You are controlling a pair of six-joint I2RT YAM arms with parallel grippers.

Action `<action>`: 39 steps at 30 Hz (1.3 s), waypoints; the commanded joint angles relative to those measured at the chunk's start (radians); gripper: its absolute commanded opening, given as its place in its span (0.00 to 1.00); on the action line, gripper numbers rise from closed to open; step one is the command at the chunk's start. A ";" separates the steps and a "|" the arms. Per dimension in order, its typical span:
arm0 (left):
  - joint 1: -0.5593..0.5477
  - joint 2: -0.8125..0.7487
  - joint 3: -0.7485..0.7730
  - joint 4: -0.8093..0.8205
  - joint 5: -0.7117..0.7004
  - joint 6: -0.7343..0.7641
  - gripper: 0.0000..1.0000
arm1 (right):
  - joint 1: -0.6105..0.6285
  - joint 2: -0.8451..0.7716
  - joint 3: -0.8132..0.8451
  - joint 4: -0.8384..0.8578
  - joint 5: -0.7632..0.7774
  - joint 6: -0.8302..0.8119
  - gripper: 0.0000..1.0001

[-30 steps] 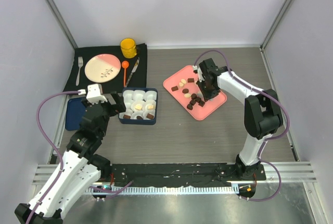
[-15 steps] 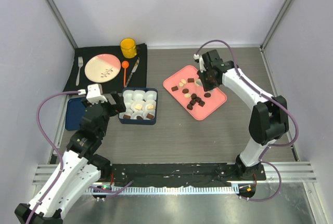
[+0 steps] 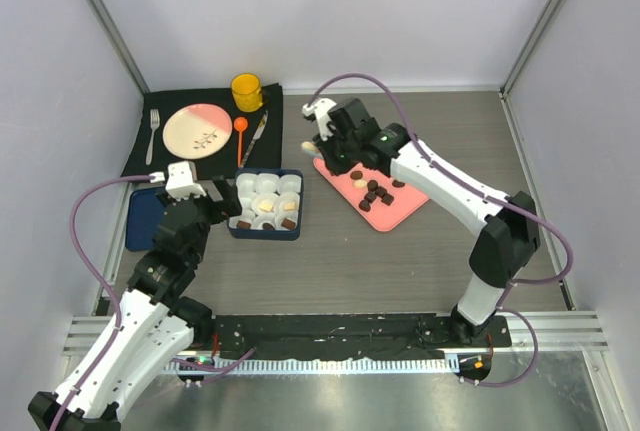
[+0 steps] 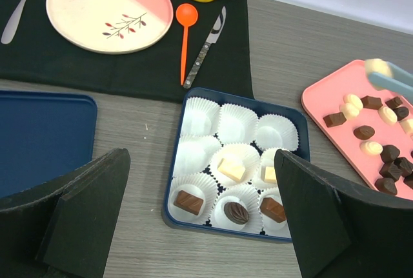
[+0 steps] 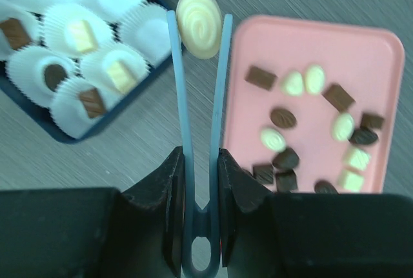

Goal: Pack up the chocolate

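Note:
My right gripper (image 5: pixel 200 168) is shut on blue tongs (image 5: pixel 193 110), whose tips pinch a round cream-white chocolate (image 5: pixel 199 23). In the top view this chocolate (image 3: pixel 308 147) hangs between the pink tray (image 3: pixel 405 209) and the blue box (image 3: pixel 236 213). Several dark and cream chocolates (image 5: pixel 284 118) lie loose on the pink tray (image 5: pixel 303 39). The box (image 4: pixel 177 137) holds white paper cups. Its near row carries three brown pieces (image 4: pixel 189 201) and the middle row two cream ones (image 4: pixel 231 169). My left gripper (image 4: pixel 203 220) stands open just in front of the box, holding nothing.
A black mat (image 3: pixel 160 166) at the back left carries a pink-and-cream plate (image 3: pixel 197 130), a fork (image 3: pixel 152 135), an orange spoon (image 3: pixel 240 136), a knife (image 3: pixel 254 137) and a yellow mug (image 3: pixel 247 92). A dark blue lid (image 3: pixel 142 219) lies left of the box.
The right arm has swung left from over the pink tray, carrying a cream-white chocolate in the tongs to the tray's left end near the box. The left arm has not moved.

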 commanded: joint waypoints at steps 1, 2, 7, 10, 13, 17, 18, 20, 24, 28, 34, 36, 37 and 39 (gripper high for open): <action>0.006 -0.022 0.046 0.023 -0.001 0.017 1.00 | 0.069 0.063 0.081 0.112 -0.021 0.006 0.15; 0.006 -0.024 0.046 0.023 -0.003 0.019 1.00 | 0.081 0.076 0.096 0.120 -0.019 0.008 0.15; 0.006 -0.042 0.044 0.022 -0.015 0.020 1.00 | 0.164 0.169 0.141 0.166 -0.068 0.014 0.15; 0.006 -0.049 0.043 0.022 -0.018 0.020 1.00 | 0.199 0.208 0.160 0.193 -0.079 0.021 0.15; 0.006 -0.056 0.041 0.022 -0.018 0.020 1.00 | 0.227 0.265 0.197 0.209 -0.091 0.028 0.15; 0.006 -0.056 0.043 0.019 -0.019 0.017 1.00 | 0.253 0.346 0.234 0.219 -0.105 0.034 0.16; 0.006 -0.058 0.041 0.019 -0.018 0.017 1.00 | 0.255 0.357 0.242 0.220 -0.104 0.034 0.16; 0.006 -0.059 0.041 0.019 -0.016 0.015 1.00 | 0.262 0.378 0.260 0.223 -0.108 0.038 0.16; 0.004 -0.062 0.041 0.019 -0.015 0.014 1.00 | 0.269 0.419 0.277 0.224 -0.111 0.043 0.16; 0.006 -0.067 0.041 0.020 -0.013 0.012 0.99 | 0.273 0.439 0.282 0.223 -0.114 0.048 0.16; 0.006 -0.070 0.041 0.020 -0.013 0.012 1.00 | 0.275 0.461 0.280 0.221 -0.122 0.051 0.19; 0.006 -0.069 0.041 0.020 -0.012 0.012 1.00 | 0.275 0.463 0.279 0.221 -0.127 0.052 0.20; 0.006 -0.069 0.041 0.020 -0.013 0.012 1.00 | 0.275 0.463 0.277 0.221 -0.128 0.052 0.20; 0.004 -0.069 0.041 0.020 -0.013 0.012 1.00 | 0.276 0.464 0.279 0.221 -0.139 0.052 0.20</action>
